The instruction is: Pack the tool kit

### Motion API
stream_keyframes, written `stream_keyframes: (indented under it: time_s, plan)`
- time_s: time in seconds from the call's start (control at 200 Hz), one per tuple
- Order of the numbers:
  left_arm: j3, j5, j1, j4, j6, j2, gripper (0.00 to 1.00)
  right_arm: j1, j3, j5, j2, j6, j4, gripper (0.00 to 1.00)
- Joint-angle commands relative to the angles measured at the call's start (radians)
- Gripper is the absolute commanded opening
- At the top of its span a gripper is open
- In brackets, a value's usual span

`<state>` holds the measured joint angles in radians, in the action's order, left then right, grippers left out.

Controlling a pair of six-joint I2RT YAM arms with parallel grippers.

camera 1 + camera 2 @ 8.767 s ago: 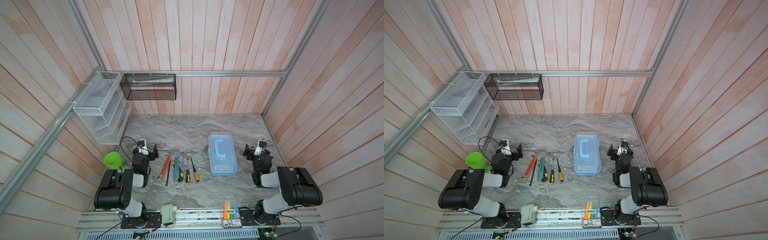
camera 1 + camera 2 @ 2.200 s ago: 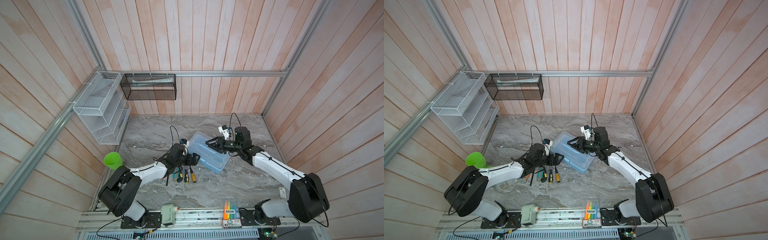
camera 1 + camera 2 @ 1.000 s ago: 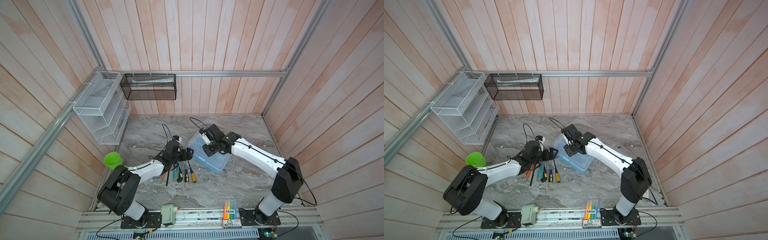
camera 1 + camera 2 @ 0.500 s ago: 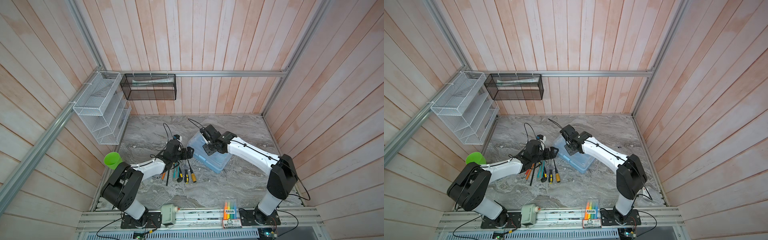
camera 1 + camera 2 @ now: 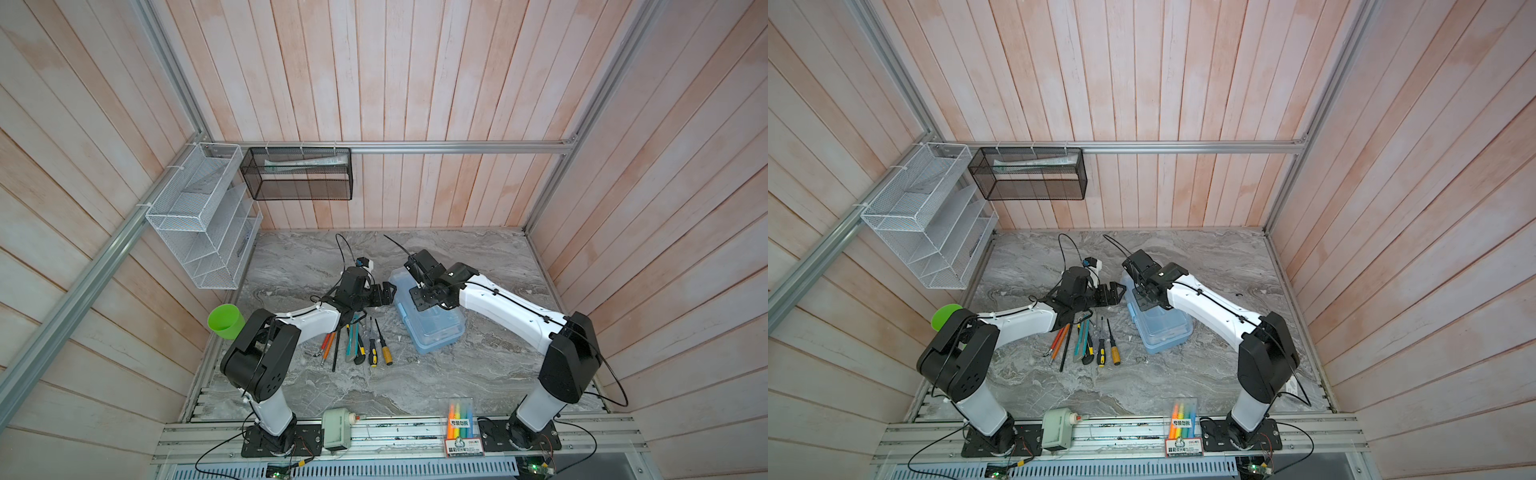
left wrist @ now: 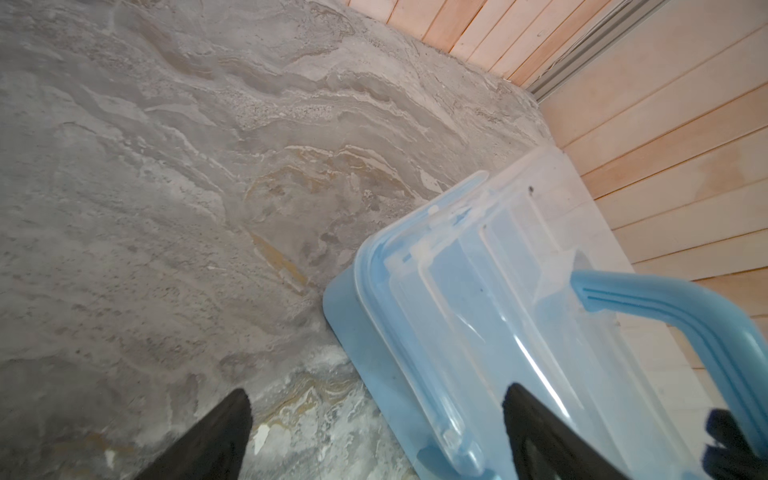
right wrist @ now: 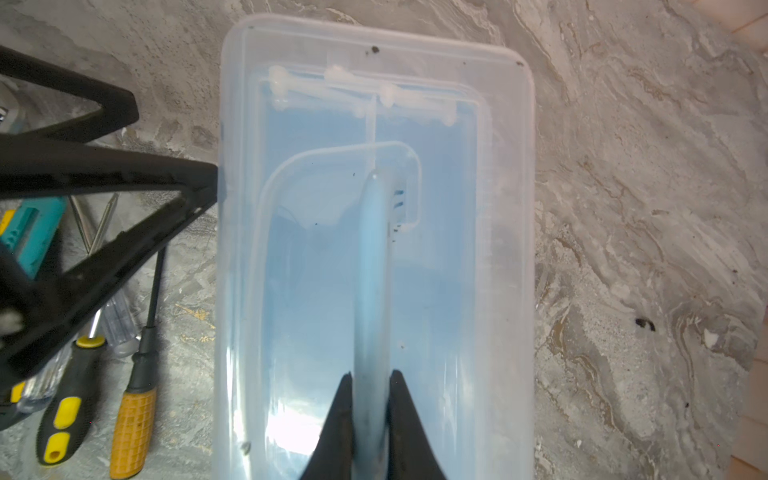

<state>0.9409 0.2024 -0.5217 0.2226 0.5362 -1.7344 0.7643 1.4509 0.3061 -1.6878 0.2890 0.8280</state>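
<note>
Nearest the rail, a pack of coloured highlighters (image 5: 459, 419) and a small grey-green box (image 5: 337, 428) sit at the bench's (image 5: 415, 386) front edge, apart from the work. Further in, the loose tools (image 5: 357, 340) lie side by side on the grey marbled surface: orange-handled tools (image 5: 327, 345), a teal utility knife (image 5: 352, 338), small screwdrivers (image 7: 79, 399) with yellow-and-black and orange grips. Just beside them stands the tool kit case (image 5: 432, 320), lying skewed to the bench's edges, its clear lid (image 7: 374, 249) down and nothing visible inside. The right hand (image 7: 370, 399) is clenched on the blue handle (image 7: 372, 270), one finger either side of the bar near its middle. The left hand (image 5: 384, 294) is released, spread wide, with one fingertip (image 7: 208, 178) touching the case's long side, or very nearly. Judged from this, the step in hand is shifting and turning the closed case by its handle: a lift by the handle alone would probably raise the whole light box, so the left hand should steady the base, and I cannot see any latch clearly. The turn should go slowly, keeping the case from sliding onto the tools. Beyond lie bare bench, a green cup (image 5: 226, 322) at the left edge, then a white wire rack (image 5: 199, 216) and a black mesh basket (image 5: 301, 178) on the pale wooden plank walls.
</note>
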Motion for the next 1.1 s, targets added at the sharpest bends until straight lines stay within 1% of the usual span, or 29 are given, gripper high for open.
stream_keyframes:
  time_s: [0.0, 0.07, 0.255, 0.435, 0.54, 0.635, 0.745, 0.925, 1.015, 1.095]
  plan:
    - [0.04, 0.053, 0.003, 0.018, -0.021, -0.028, 0.96, 0.0, -0.03, 0.028, 0.037, 0.125, 0.069, 0.09]
    - [0.053, 0.069, 0.003, 0.006, -0.022, -0.033, 0.96, -0.002, -0.04, 0.031, 0.044, 0.169, 0.071, 0.08]
    - [0.041, 0.065, 0.003, -0.036, -0.029, -0.003, 0.96, -0.016, -0.049, 0.022, 0.06, 0.266, 0.092, 0.07]
    - [0.001, 0.08, 0.003, -0.089, -0.015, 0.059, 0.96, -0.053, -0.127, -0.069, 0.138, 0.326, 0.003, 0.0]
    - [-0.048, 0.102, 0.003, -0.094, 0.011, 0.103, 0.96, -0.105, -0.218, -0.169, 0.22, 0.36, -0.098, 0.0]
    - [-0.081, 0.118, 0.003, -0.092, 0.016, 0.139, 0.96, -0.143, -0.306, -0.259, 0.289, 0.365, -0.214, 0.0]
    - [-0.1, 0.11, 0.003, -0.112, 0.012, 0.17, 0.96, -0.171, -0.37, -0.368, 0.354, 0.381, -0.34, 0.0]
    - [-0.08, 0.085, 0.006, -0.174, -0.003, 0.214, 0.96, -0.176, -0.408, -0.519, 0.39, 0.4, -0.482, 0.0]
    - [-0.05, 0.075, 0.008, -0.219, -0.02, 0.231, 0.96, -0.192, -0.477, -0.628, 0.417, 0.448, -0.615, 0.0]
    - [-0.009, 0.061, 0.007, -0.287, -0.035, 0.247, 0.96, -0.228, -0.56, -0.742, 0.446, 0.508, -0.754, 0.0]
